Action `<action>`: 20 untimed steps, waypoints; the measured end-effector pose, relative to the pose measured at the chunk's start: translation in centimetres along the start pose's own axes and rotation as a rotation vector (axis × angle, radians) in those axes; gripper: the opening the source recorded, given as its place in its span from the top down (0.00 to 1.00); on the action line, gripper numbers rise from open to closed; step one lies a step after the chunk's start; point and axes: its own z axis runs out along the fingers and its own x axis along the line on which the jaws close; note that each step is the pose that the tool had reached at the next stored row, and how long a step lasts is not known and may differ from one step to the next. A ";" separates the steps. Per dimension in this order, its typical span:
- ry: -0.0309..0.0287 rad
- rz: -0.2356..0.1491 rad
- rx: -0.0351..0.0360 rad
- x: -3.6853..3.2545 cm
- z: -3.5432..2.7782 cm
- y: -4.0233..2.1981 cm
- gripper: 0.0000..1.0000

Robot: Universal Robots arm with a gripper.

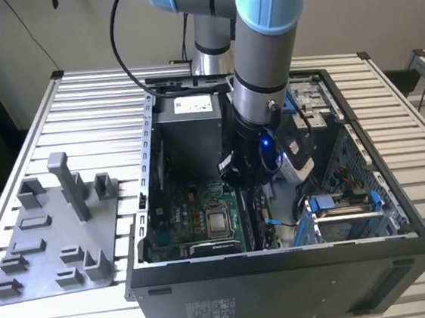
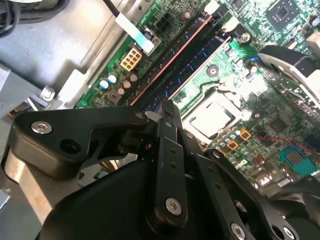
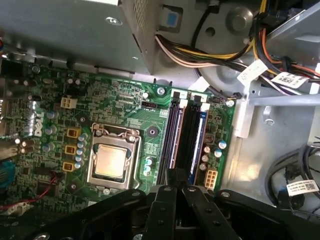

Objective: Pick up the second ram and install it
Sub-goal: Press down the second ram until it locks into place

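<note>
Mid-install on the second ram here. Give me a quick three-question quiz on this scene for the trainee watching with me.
1. Fill in: the silver-topped processor sits in its socket on the green ____.
2. Choose: in the first wrist view, the gripper hangs A) at one end of the memory slots; B) across the processor from them; C) outside the case.
3. True or false: the gray holder plate lies inside the case.

Key: 1 motherboard; 2 A; 3 false, it lies on the table, at the exterior view's left of the case.
</note>
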 end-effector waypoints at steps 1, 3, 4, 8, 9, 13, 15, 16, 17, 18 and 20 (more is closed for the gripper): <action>0.0001 0.002 0.0003 0.01 0.17 0.00 0.89; 0.0000 0.005 0.0001 0.04 0.54 0.00 0.89; 0.0000 0.006 0.0000 0.06 0.73 0.00 0.89; 0.0002 0.008 0.0004 0.11 0.29 0.01 0.89; 0.0000 0.008 -0.0001 0.12 -0.14 0.02 0.89; 0.0001 -0.007 0.0000 0.17 -0.81 0.03 0.89; 0.0003 -0.043 0.0004 0.17 -0.66 0.03 0.89; 0.0005 -0.061 0.0007 0.17 -0.59 0.02 0.89; 0.0006 -0.079 0.0007 0.17 -0.50 0.03 0.89; 0.0006 -0.097 0.0009 0.17 -0.40 0.02 0.89; 0.0003 -0.134 0.0013 0.17 -0.18 0.02 0.89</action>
